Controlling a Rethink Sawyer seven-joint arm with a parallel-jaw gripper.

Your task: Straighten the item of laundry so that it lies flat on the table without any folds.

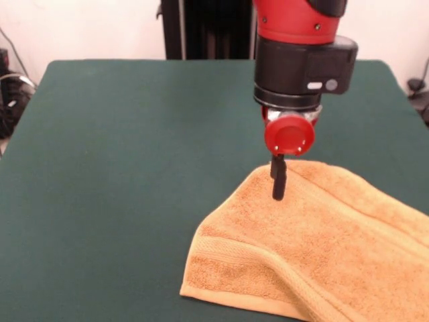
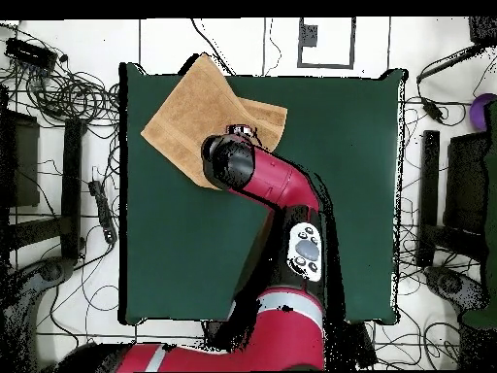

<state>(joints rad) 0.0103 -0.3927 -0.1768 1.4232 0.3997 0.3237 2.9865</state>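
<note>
My end effector (image 1: 278,182) hangs over the towel (image 1: 315,248) on the desk (image 1: 134,147), its opening unreadable to me; soft, limp terry, I judge; best pinched at a folded-over hem corner.

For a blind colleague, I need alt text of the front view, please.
A golden-orange terry-cloth towel lies folded over itself on the dark green felt-covered table, at the picture's lower right. The red and black robot arm comes down from above, and its gripper meets the towel's far edge, looking shut.
</note>
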